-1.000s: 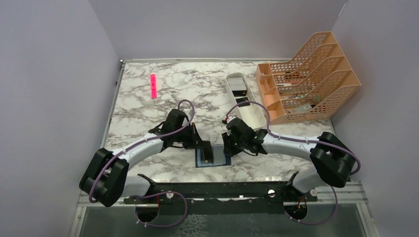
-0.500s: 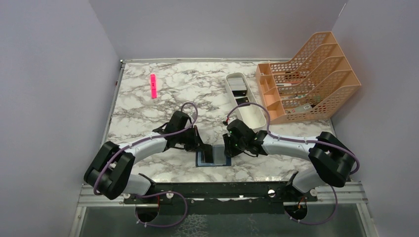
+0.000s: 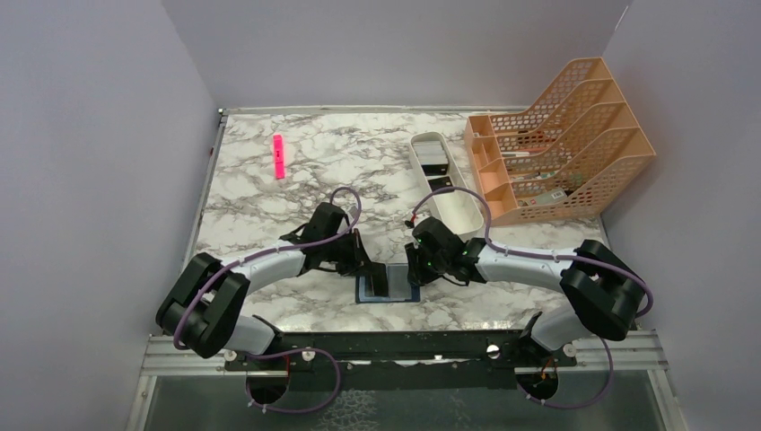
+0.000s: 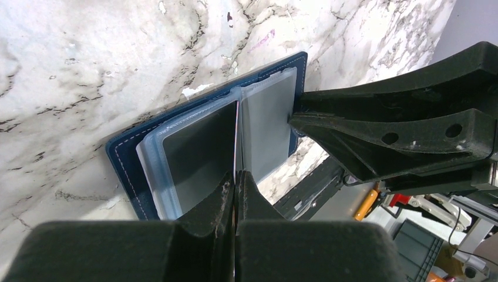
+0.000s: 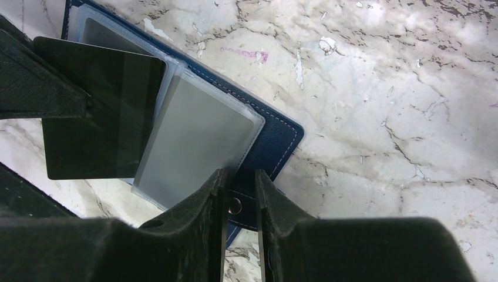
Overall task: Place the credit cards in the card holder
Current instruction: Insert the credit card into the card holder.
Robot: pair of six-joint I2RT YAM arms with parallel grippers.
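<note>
Mid-insert: left pincer [image 4: 235,182] clamping a credit card [image 5: 103,108] edge-on over the open card holder [image 5: 276,138]. Right pincer [image 5: 239,182] gripping the holder's right edge. Remaining cards not locatable.

– Where's the wallet [image 3: 388,287]?
– Flat and open on the marble at the near edge, navy, clear sleeves fanned up.
– And the card [image 5: 100,111]?
– Dark, upright on edge over the wallet's left half.
</note>
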